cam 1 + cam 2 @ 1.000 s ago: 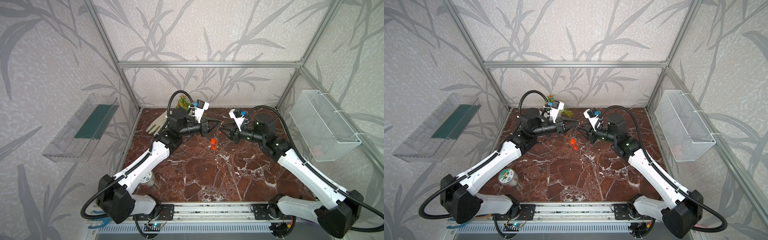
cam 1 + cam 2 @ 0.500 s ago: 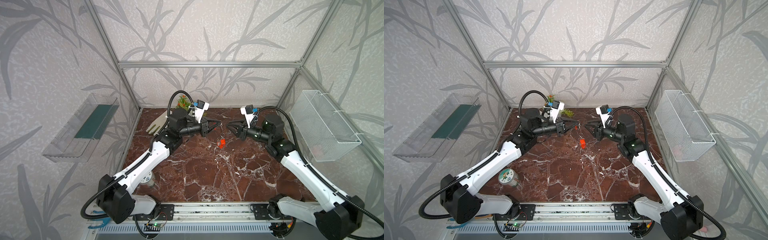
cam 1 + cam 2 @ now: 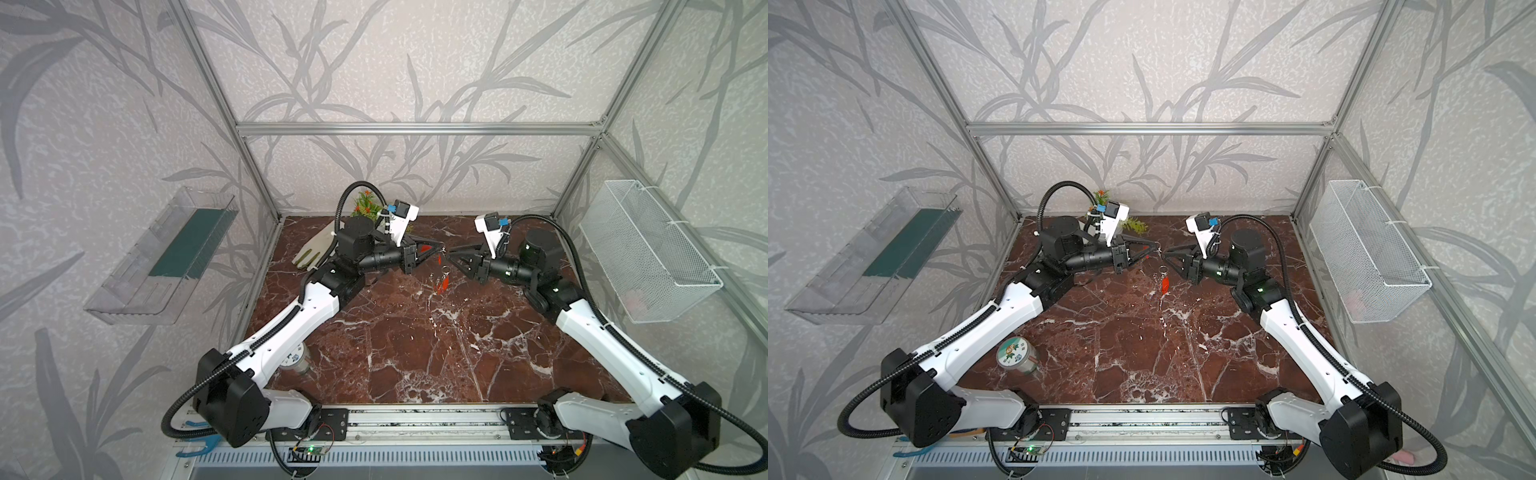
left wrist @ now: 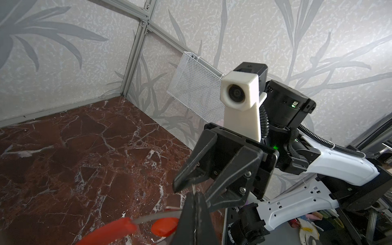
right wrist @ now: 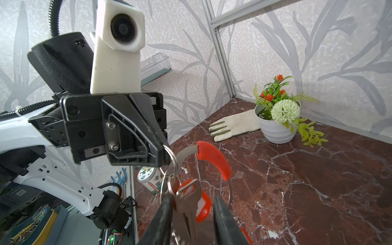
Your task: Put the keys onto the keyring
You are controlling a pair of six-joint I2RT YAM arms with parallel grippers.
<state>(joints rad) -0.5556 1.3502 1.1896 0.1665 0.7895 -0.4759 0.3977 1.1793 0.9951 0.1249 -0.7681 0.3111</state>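
My left gripper [image 3: 441,249] [image 3: 1158,248] is shut on the thin wire of the keyring [image 5: 214,159], a grey hoop with a curved red sleeve, held above the back middle of the marble floor. Keys [image 5: 191,199] [image 3: 444,283] [image 3: 1165,283] with red-orange tags hang from the hoop on small split rings. My right gripper [image 5: 192,214] [image 3: 452,252] faces the left one tip to tip. It is open, and one silver key hangs in the gap between its fingers [image 5: 164,214]. In the left wrist view the shut left gripper [image 4: 196,198] pinches the keyring [image 4: 152,218] just in front of the right gripper [image 4: 196,188].
A white glove [image 3: 316,249] and a potted plant [image 5: 275,125] sit at the back left. A lidded tin [image 3: 1015,357] stands near the left arm's base. A wire basket [image 3: 648,253] hangs on the right wall, a clear shelf [image 3: 166,257] on the left wall.
My right gripper drew back to the right, away from the left gripper, then closed in again. The hanging keys swung slightly to the right. The left arm stayed in place.
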